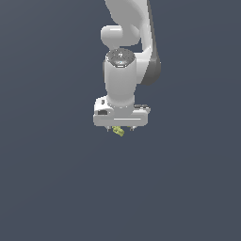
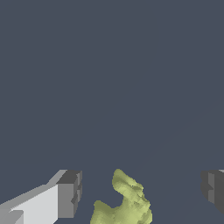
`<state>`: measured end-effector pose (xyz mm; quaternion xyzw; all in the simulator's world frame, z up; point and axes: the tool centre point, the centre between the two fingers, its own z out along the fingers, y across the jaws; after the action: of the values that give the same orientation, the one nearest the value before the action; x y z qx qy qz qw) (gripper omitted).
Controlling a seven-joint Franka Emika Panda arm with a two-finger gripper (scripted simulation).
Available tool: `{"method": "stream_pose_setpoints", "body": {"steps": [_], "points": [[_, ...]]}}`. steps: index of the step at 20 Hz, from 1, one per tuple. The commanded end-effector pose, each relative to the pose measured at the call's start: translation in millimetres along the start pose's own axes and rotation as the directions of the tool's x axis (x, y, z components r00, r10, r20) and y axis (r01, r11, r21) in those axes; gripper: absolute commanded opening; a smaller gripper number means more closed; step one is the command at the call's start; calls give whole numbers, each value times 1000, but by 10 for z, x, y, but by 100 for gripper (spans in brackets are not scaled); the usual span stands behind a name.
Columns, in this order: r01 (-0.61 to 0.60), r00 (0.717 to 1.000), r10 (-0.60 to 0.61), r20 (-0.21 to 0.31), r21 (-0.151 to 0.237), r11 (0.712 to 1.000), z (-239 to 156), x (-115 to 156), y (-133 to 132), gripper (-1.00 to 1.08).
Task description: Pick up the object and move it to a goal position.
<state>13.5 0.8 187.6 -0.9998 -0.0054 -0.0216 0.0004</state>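
showing one object (image 2: 124, 203) between two spread jaws, untouched.

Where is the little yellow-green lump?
In the exterior view the yellow-green lump sits just under the white gripper, mid-picture; the wrist view shows it between the open fingers, touching neither.

Open room around fingers (image 2: 70, 194); only the object (image 2: 124, 201) between them

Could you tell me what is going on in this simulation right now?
A single white robot arm is positioned above a tiny yellow-green lumpy object. Its gripper is open, with the object between the two fingers and clear space on either side, so nothing is grasped yet.
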Motion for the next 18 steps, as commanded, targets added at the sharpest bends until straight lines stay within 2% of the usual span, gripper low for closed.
{"method": "stream_pose_setpoints", "body": {"steps": [1, 7, 11, 18], "points": [[0, 1000, 0, 0, 0, 1000, 0, 0, 0, 68], [-16, 1000, 16, -11, -4, 1000, -36, 29, 173, 68], [-15, 1000, 15, -11, -4, 1000, -35, 29, 175, 68], [36, 999, -36, 25, -8, 999, 37, 14, 148, 68]]}}
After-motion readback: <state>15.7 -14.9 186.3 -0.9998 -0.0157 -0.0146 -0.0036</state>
